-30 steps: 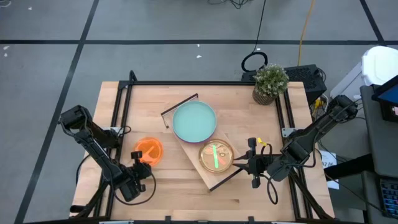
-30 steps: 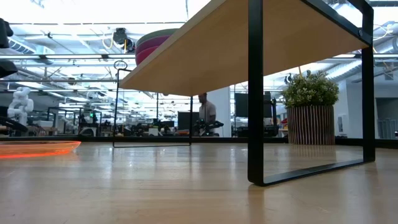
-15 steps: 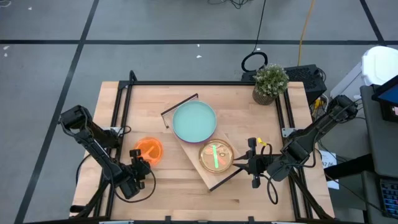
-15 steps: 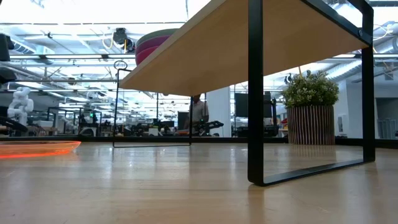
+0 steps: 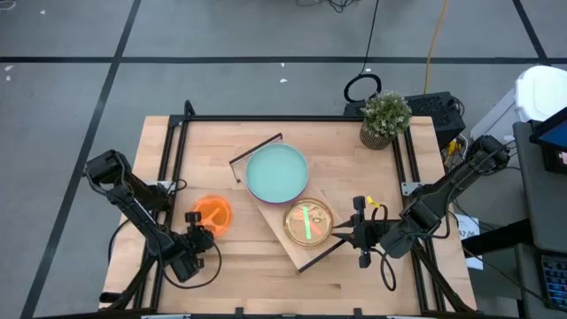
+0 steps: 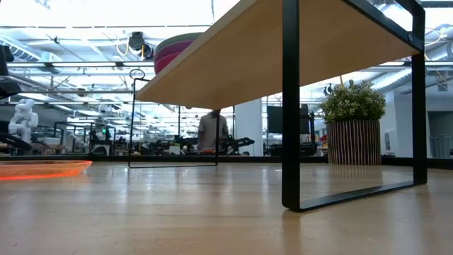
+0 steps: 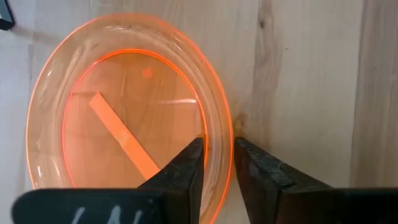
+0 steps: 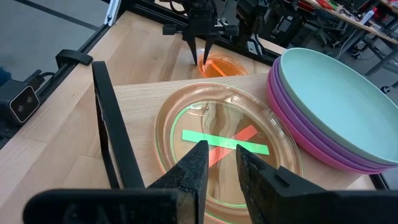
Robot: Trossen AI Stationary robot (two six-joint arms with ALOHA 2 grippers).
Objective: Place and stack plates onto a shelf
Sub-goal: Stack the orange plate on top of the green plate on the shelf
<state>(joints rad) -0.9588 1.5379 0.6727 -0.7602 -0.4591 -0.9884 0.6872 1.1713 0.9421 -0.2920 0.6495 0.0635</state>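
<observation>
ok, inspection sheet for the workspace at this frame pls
Surface: wooden tabletop, black frame rails along its edges.
Job's things: shelf set diagonally; teal plate tops a purple and magenta stack on it; a stack of small translucent plates beside it. Orange plate lies on the tabletop, off the shelf.
Clutter: potted plant at the far right corner.
Grippers: left gripper straddles the orange plate's rim, not clamped; right gripper hovers at the shelf's right end by the small stack, holding nothing.
Cables: black coil and yellow lead on the floor.
Surroundings: person in the lab behind.
</observation>
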